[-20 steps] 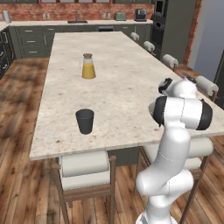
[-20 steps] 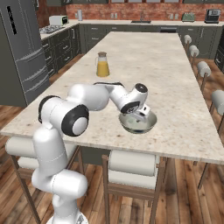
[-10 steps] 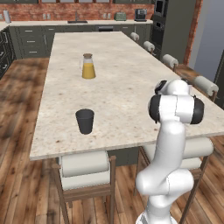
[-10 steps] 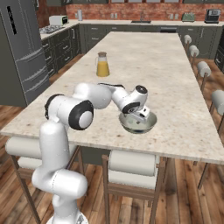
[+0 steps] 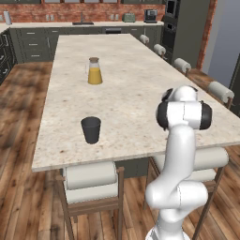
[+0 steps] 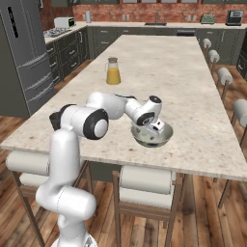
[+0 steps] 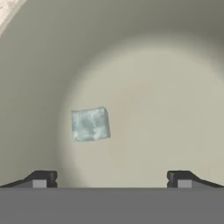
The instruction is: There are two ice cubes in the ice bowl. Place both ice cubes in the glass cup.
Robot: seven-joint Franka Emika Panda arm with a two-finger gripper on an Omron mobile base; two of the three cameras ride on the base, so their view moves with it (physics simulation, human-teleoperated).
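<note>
On the island counter the dark glass cup stands left, well apart from the ice bowl, where the gripper hangs wide open over 1 ice cube. That cube sits off-centre between the fingertips, so closing may nudge it aside.

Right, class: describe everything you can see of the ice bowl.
The ice bowl is shallow, round, pale grey-green and opaque, standing upright on the speckled counter near its front edge. The open gripper hangs just over it. In the hand view one bluish ice cube lies on its smooth floor, untouched.
</note>
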